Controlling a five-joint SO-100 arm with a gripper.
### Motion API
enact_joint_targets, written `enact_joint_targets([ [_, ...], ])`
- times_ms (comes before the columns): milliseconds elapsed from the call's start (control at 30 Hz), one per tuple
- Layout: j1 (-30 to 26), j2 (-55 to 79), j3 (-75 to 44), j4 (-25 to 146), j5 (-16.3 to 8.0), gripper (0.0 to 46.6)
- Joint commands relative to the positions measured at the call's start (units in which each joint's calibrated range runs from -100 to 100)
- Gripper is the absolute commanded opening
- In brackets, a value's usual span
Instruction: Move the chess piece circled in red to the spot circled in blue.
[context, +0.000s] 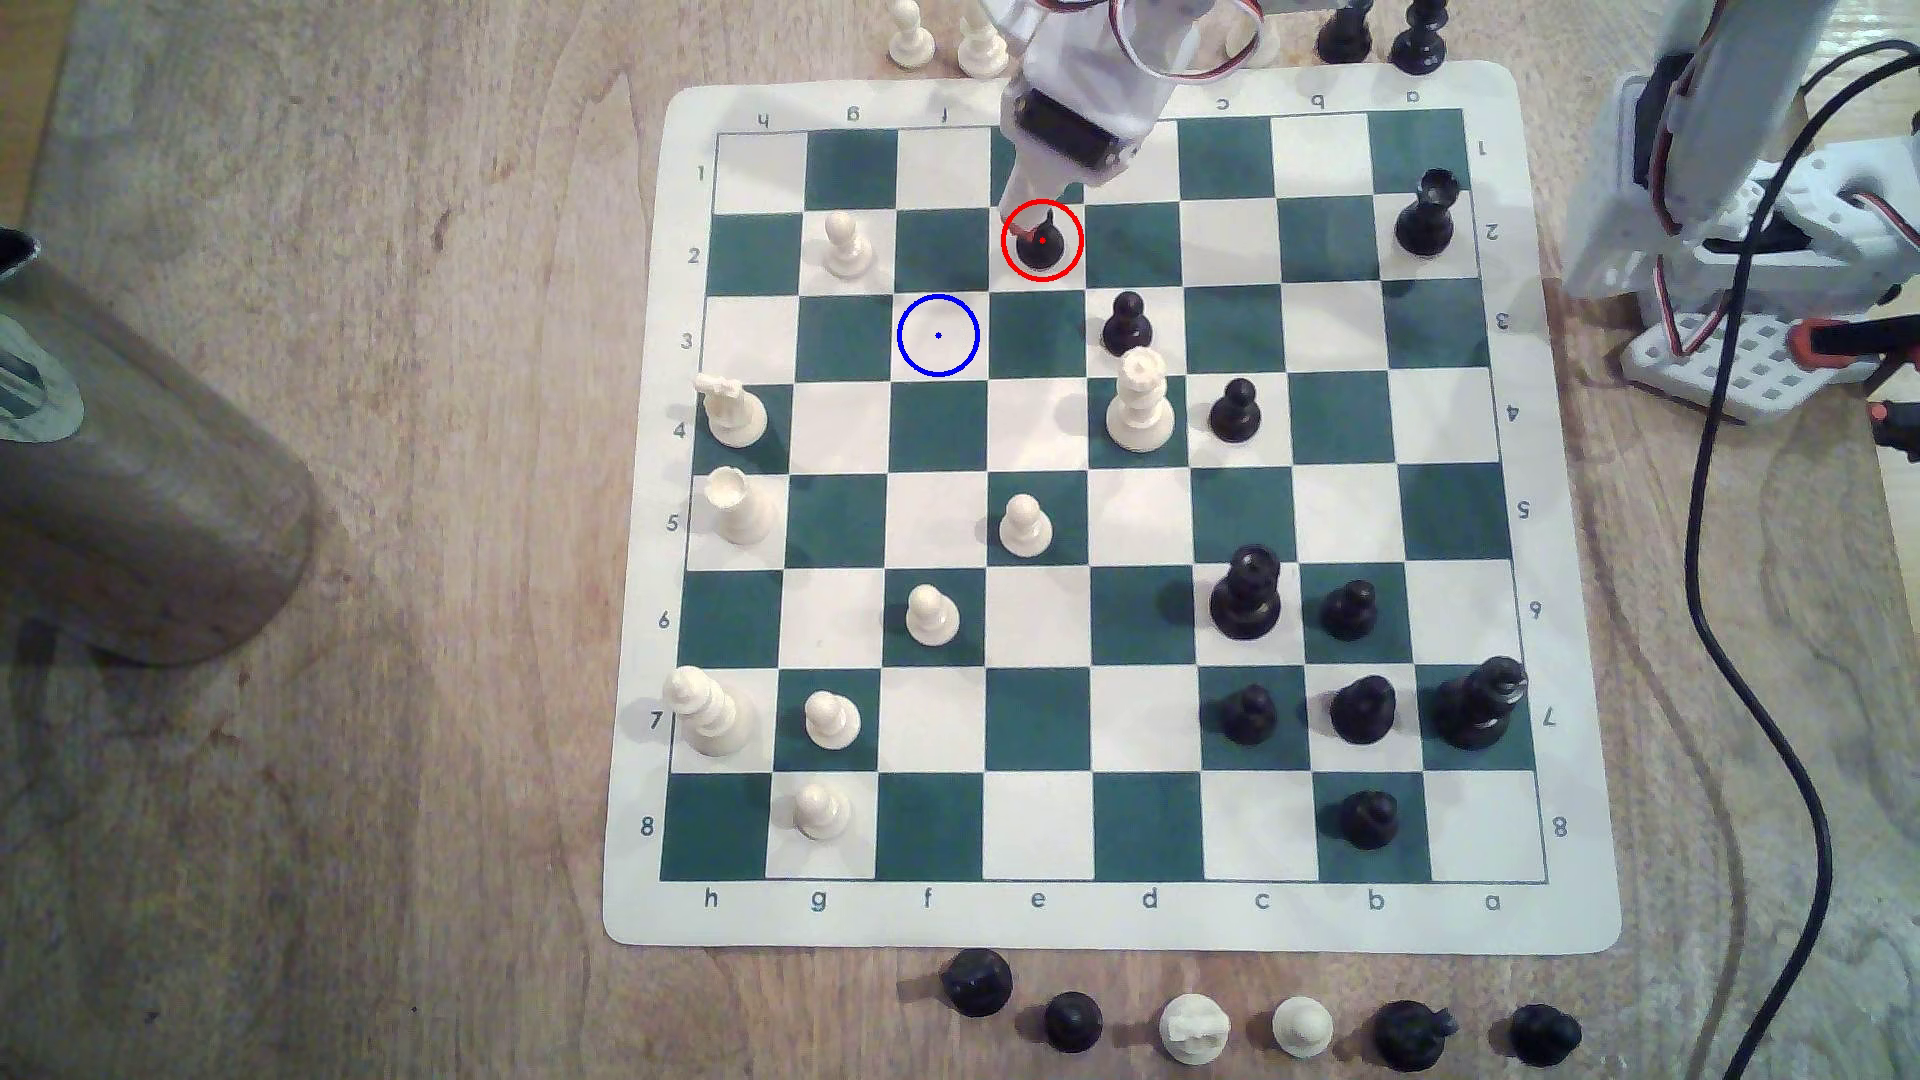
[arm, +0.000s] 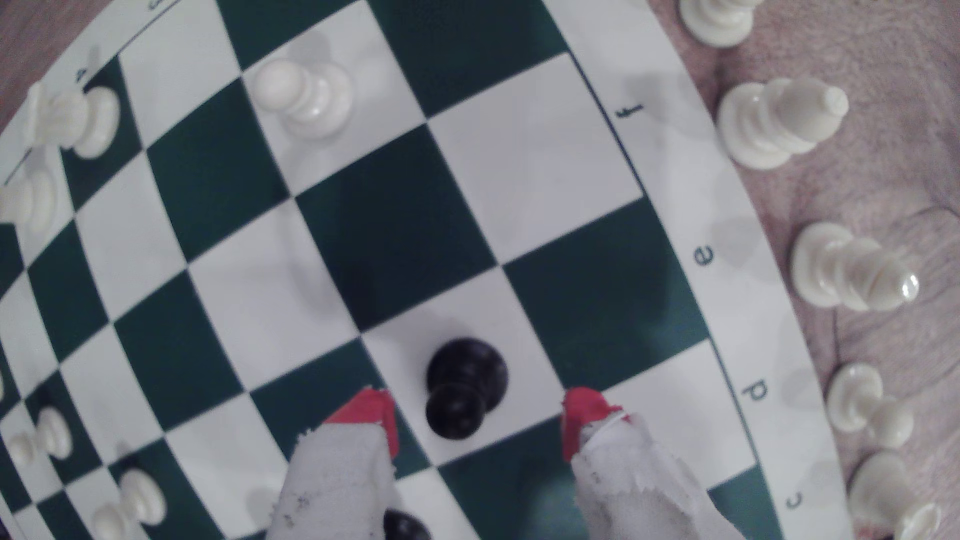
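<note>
The small black pawn (context: 1039, 249) inside the red ring stands upright on a cream square in row 2, near the far edge of the chessboard (context: 1112, 924). My gripper (context: 1034, 223) hangs right over it, coming in from the far side. In the wrist view the pawn (arm: 465, 387) sits between the two red-tipped fingers (arm: 371, 415), with a gap on each side, so the gripper (arm: 478, 415) is open and not touching it. The blue-ringed cream square (context: 938, 335) is bare, one column toward the exterior view's left and one row nearer.
Another black pawn (context: 1127, 322) and a tall cream piece (context: 1140, 400) stand just to the exterior view's right of the red ring. A cream pawn (context: 847, 244) stands two squares left. Captured pieces (context: 909, 36) line the far edge. A metal cylinder (context: 135, 498) stands at far left.
</note>
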Motion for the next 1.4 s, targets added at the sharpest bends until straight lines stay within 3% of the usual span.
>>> enact_joint_targets([
  [0, -1.21, -0.48, -5.14, -0.80, -0.34, 17.2],
  [1367, -3.01, 5.72, -8.14, -1.53, -0.93, 11.6],
])
